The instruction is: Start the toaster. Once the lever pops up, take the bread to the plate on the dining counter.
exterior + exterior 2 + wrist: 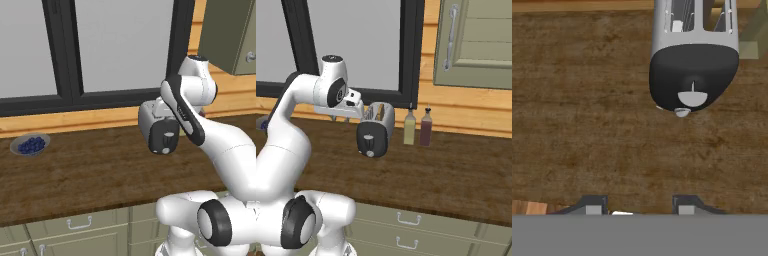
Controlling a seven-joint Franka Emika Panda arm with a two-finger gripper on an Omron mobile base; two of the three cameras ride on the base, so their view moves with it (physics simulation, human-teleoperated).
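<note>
Claw (640,206): two dark finger tips at the bottom of the hand view, set apart with bare wood grain between them; jaws part-open, nothing between them, touching nothing. It looks straight down on the counter (577,125), poised above it, short of the toaster's control end.

Toaster (693,55): ahead of the claw and to its right, well apart from the tips. Silver-white body with rounded corners; dark grey end panel turned toward the claw, bearing a pale half-round control and a small light knob at its lower edge. Two long slots open in the top. A small pale piece shows inside one slot; whether it is the bread cannot be told. Stands upright on the counter in both base views (161,131) (376,130), with the robot's hand (348,106) above and just beside it.

Counter, dark brown wood-grain top (90,175): runs wide to both sides of the claw, below a dark-framed window.

Bottles, two: one pale (409,128), one dark red (426,128), upright side by side, beyond the toaster on the claw's right, against the wooden back wall.

Bowl of blueberries (31,145): grey, far to the claw's left, well apart from the toaster, near the counter's back edge.

Drawers with metal handles (406,220): under the counter's front edge.
</note>
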